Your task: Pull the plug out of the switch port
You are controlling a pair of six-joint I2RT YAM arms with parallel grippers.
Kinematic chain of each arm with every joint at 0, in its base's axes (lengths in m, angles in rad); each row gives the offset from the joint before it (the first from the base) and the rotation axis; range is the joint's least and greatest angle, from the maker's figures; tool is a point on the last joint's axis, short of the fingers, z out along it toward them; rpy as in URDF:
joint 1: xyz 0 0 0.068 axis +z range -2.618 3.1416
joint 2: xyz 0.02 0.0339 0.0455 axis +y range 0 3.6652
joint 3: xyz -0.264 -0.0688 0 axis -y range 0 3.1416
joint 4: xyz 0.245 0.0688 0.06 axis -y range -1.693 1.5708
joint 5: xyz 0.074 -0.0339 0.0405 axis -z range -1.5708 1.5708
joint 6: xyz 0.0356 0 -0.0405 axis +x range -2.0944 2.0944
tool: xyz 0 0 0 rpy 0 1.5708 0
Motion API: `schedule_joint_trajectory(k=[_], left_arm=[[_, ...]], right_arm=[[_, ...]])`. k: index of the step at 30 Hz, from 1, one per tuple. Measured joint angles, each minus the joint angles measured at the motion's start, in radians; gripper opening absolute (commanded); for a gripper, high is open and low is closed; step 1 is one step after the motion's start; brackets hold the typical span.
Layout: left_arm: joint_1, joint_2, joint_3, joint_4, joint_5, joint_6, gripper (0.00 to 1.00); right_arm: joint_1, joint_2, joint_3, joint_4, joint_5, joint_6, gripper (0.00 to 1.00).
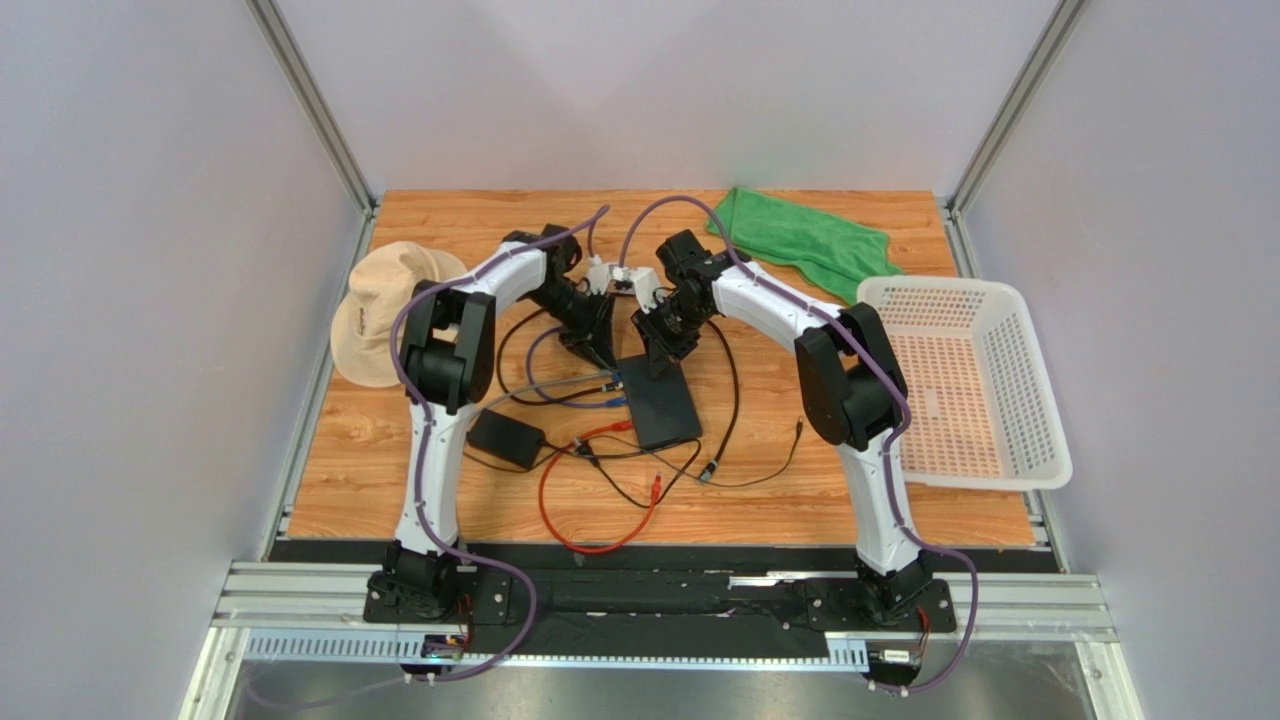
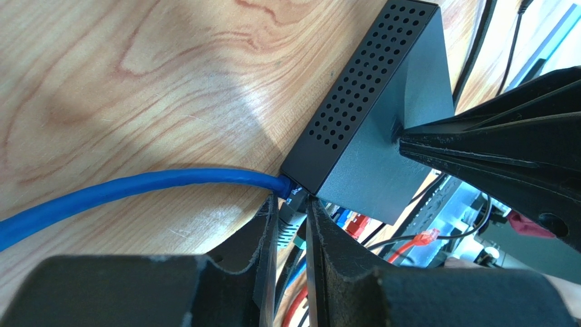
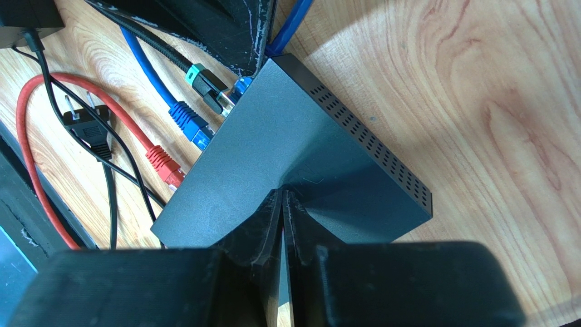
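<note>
- basket (image 1: 984, 477): the only container, well out past the right fingers on their outer side; nothing shows inside it, and this job has no call for it
- switch box (image 3: 273, 150): flat on the wood directly under the right fingertips, its socket edge turned toward the left fingers; it looks light, so I judge it would slide with the cable unless pinned
- right gripper (image 3: 281, 201): fingers pressed together with no gap, tips bearing down on the box's top face; a firm, centred downward press is what the pull needs
- left gripper (image 2: 292, 204): fingers narrowed to a slim gap that straddles the plug, seemingly pinching its sides
- plug (image 3: 210, 87): black body with a teal boot, between the left fingers, its nose seated in the switch port (image 3: 232, 107) on the box edge; draw it straight back along the cable's line, not sideways or upward; whether a latch tab is pressed I cannot tell, and an unreleased tab would likely drag the box
- blue cable (image 2: 136, 187): enters the box just beside the left fingers, close enough to snag; a blue plug (image 3: 189, 126) and a red plug (image 3: 164, 163) lie further along that edge, seated or not I cannot tell
</note>
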Motion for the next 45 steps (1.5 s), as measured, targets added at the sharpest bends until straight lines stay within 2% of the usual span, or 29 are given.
schedule_joint_trajectory(k=[9, 17, 28, 29, 31, 32, 35, 38, 45], left_arm=[[-0.017, -0.013, 0.013, -0.033, -0.073, 0.012, 0.00], [0.024, -0.027, -0.037, -0.090, -0.043, 0.036, 0.00], [0.025, -0.044, -0.039, -0.110, -0.093, 0.045, 0.00], [0.025, -0.045, -0.039, -0.110, -0.094, 0.045, 0.01], [0.024, -0.050, -0.043, -0.105, -0.100, 0.043, 0.11], [0.023, -0.055, -0.045, -0.103, -0.106, 0.042, 0.23], [0.027, -0.070, -0.055, -0.114, -0.143, 0.038, 0.36], [0.055, -0.078, -0.077, -0.125, -0.146, 0.029, 0.41], [0.127, -0.079, -0.123, -0.097, -0.037, 0.002, 0.44]], right_arm=[[0.003, 0.000, 0.000, 0.005, 0.000, -0.003, 0.11], [0.026, -0.002, -0.006, 0.037, 0.000, -0.019, 0.11], [0.030, -0.005, -0.013, 0.049, 0.000, -0.024, 0.11], [0.030, -0.005, -0.014, 0.050, 0.000, -0.024, 0.12], [0.030, -0.007, -0.017, 0.053, 0.000, -0.025, 0.12], [0.030, -0.009, -0.020, 0.056, 0.000, -0.026, 0.12], [0.031, -0.013, -0.026, 0.061, 0.000, -0.029, 0.12], [0.031, -0.013, -0.027, 0.063, 0.001, -0.031, 0.12], [0.032, -0.020, -0.039, 0.074, 0.002, -0.035, 0.12]])
